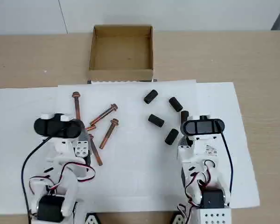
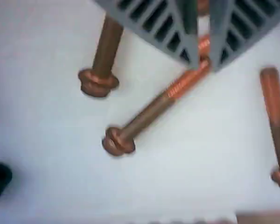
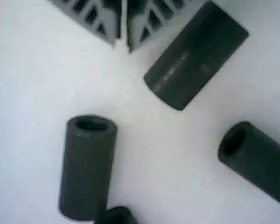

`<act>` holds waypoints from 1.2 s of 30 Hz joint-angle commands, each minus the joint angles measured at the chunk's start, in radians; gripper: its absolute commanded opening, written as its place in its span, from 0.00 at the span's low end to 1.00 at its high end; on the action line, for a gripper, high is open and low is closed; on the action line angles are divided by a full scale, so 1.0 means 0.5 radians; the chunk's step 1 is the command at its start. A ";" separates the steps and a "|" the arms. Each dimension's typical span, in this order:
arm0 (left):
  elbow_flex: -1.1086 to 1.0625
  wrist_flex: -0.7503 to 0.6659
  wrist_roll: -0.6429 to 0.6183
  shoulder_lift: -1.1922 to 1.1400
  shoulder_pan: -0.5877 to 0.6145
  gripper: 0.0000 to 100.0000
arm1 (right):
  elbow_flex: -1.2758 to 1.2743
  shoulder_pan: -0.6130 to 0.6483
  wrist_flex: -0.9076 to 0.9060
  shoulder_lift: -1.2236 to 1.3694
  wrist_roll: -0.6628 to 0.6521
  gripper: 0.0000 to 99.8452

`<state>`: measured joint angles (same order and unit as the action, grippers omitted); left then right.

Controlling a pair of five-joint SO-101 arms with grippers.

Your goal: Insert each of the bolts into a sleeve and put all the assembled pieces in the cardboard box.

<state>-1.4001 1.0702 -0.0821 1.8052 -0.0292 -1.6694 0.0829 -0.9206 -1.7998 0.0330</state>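
Several copper bolts lie scattered on the white paper at the left, among them one (image 1: pixel 103 114) and another (image 1: pixel 108 133). Several black sleeves lie at centre right, such as one (image 1: pixel 156 120) and one (image 1: pixel 171 136). The cardboard box (image 1: pixel 122 70) stands empty at the back. In the left wrist view my left gripper (image 2: pixel 203 63) is shut just above the threaded end of a bolt (image 2: pixel 144 114), with two more bolts (image 2: pixel 100 60) (image 2: pixel 275 121) at either side. My right gripper (image 3: pixel 122 44) is shut and holds nothing, close beside a lying sleeve (image 3: pixel 196 56); three other sleeves (image 3: pixel 86 165) (image 3: pixel 256 161) lie farther off.
The left arm (image 1: pixel 60 127) stands over the bolts and the right arm (image 1: pixel 203 126) over the nearest sleeves. White paper (image 1: pixel 130 163) covers the wooden table (image 1: pixel 28 56). Bare paper lies between the two arms.
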 commanded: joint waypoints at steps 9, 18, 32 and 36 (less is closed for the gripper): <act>0.649 0.212 0.061 -0.301 0.018 0.01 | -0.028 -0.005 -0.005 -0.032 -0.009 0.00; 1.505 0.482 -0.061 -1.224 0.018 0.01 | -0.028 -0.005 -0.005 -0.032 -0.009 0.00; 1.932 0.512 -0.074 -1.850 0.018 0.01 | -0.028 0.011 -0.005 -0.032 -0.009 0.00; 1.984 0.516 -0.080 -1.967 0.018 0.01 | -0.028 0.008 -0.005 -0.032 -0.009 0.00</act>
<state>-0.4595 1.3295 -0.1128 0.8508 -0.0245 -1.6694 0.0829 -0.9206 -1.7998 0.0330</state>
